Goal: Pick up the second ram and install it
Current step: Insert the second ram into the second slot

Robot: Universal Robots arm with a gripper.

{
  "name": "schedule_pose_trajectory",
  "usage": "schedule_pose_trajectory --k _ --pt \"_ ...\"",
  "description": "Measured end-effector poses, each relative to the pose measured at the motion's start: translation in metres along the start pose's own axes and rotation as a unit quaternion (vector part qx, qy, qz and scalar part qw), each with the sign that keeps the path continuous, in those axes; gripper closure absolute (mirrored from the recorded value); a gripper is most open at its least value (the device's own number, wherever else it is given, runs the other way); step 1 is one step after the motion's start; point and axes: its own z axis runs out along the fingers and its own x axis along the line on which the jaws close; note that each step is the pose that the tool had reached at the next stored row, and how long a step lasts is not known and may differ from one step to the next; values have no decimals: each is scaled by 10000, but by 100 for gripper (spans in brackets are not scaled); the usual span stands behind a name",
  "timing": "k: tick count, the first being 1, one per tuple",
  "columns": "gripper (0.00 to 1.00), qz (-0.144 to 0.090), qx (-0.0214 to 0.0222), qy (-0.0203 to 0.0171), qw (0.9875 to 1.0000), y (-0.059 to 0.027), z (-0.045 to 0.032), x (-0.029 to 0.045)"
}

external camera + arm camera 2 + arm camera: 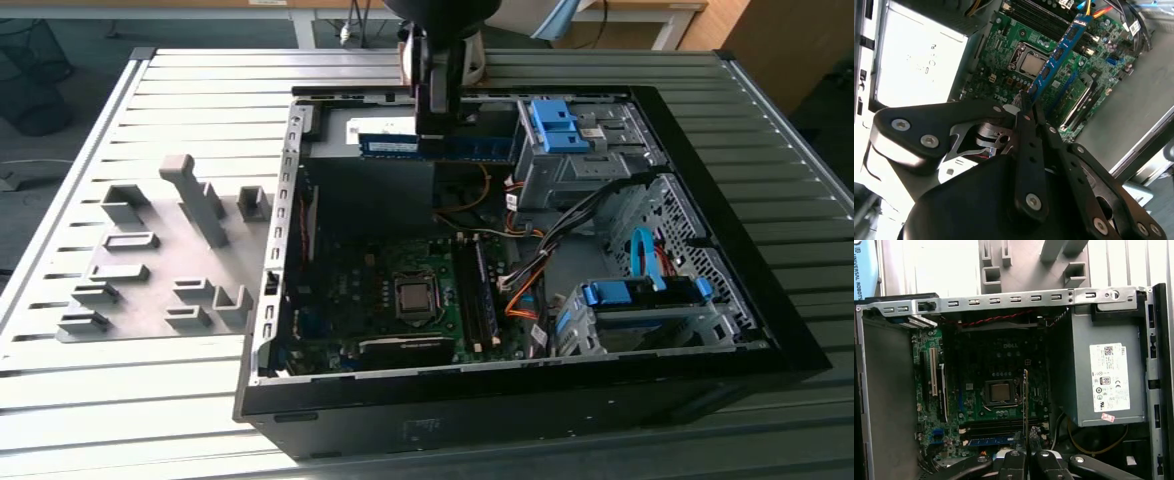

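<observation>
Slatted counter, open computer case: jaws pinch the second ram above the motherboard; carry step, needing alignment with an empty slot.

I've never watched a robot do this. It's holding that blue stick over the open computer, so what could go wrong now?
The gripper pinches the second ram only near its middle, so the long stick could tilt or slip. The motherboard below is crowded around the processor and narrow memory slots, so a small misalignment might jam it. Loose cables lie close by and could snag.
</observation>
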Motion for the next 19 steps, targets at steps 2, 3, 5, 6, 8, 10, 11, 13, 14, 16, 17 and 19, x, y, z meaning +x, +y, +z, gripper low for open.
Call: schedule_pose_trajectory --k 2,3,5,6,8,10,11,13,14,16,17,19 --pt "86 132 3 0 9999 0 1 0" --pt "86 202 4 0 9998 0 1 0" --pt "86 356 8 0 9994 0 3 0" --pt "86 433 10 0 9991 0 3 0" --pt "86 591 13 0 9983 0 5 0" --pt "86 745 16 0 9972 0 6 0" --pt "86 825 18 0 9966 0 7 0" --pt "86 983 22 1 9952 0 8 0" --pt "86 1068 23 1 9943 0 9 0" --pt "86 1227 27 1 9924 0 10 0" --pt "86 1308 29 1 9914 0 11 0" --pt "86 1469 32 1 9891 0 12 1"
